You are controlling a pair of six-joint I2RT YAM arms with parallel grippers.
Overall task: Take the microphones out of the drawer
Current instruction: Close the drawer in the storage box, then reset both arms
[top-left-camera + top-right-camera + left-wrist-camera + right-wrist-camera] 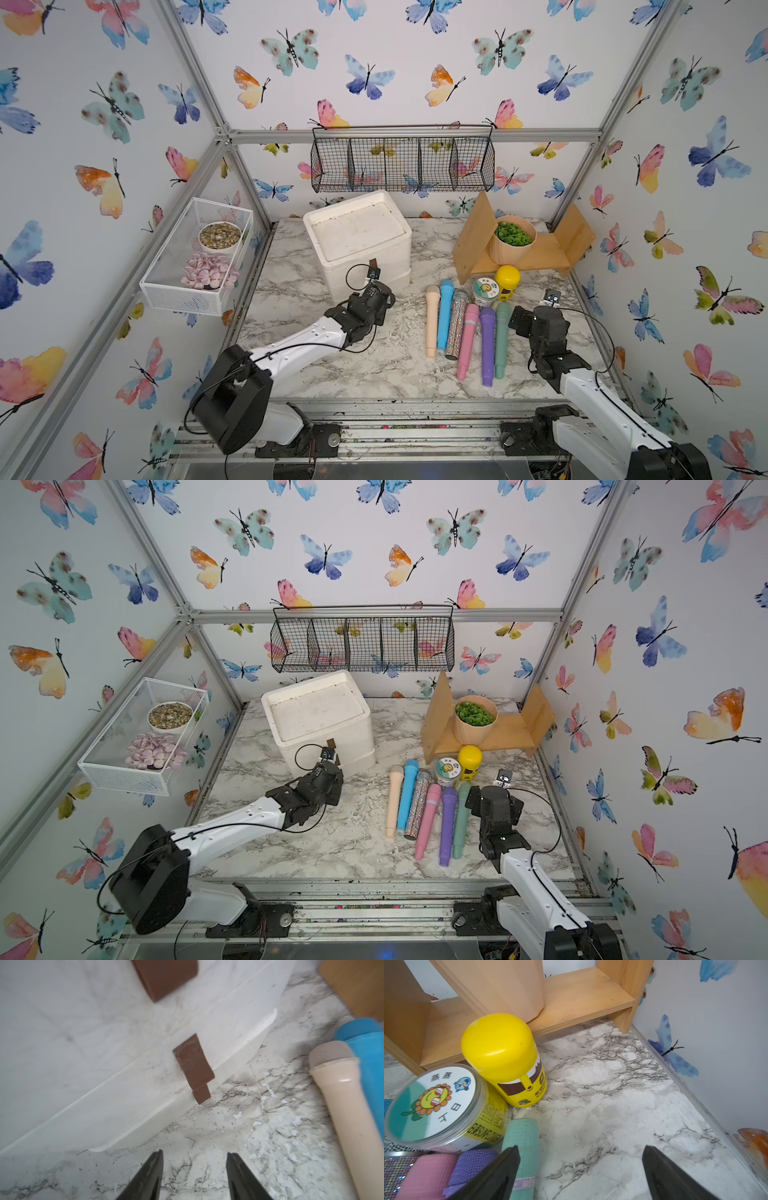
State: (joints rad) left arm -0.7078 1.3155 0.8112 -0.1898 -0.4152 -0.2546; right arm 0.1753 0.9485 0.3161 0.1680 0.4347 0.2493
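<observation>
your left tool (194, 1153) stands open, its 2 black fingers apart with only bare marble-patterned table (374, 365) between them and nothing gripped. straight ahead of it, close but not touching, is the front of the white drawer box with brown pull tabs (357, 241). the lower brown tab (194, 1066) sits just beyond the fingertips and a second tab (164, 978) is higher up the front. the inside of the drawers is hidden, so you cannot tell what they hold.

off to the right of your left tool, 6 toy microphones lie side by side on the table: a beige plastic one (432, 320) nearest that tool, then a blue one (445, 316), a silver glitter one (456, 324), a pink one (467, 340), a purple one (487, 345) and a green one (501, 340).

your right tool (581, 1147) is spread wide and empty, over bare table. the green microphone's head is just beside its left finger. ahead of it and to the left stand a yellow domed canister (502, 1057) and a round clear-lidded tub with a sunflower label (433, 1103), touching each other. a low wooden shelf (581, 995) is behind them.
</observation>
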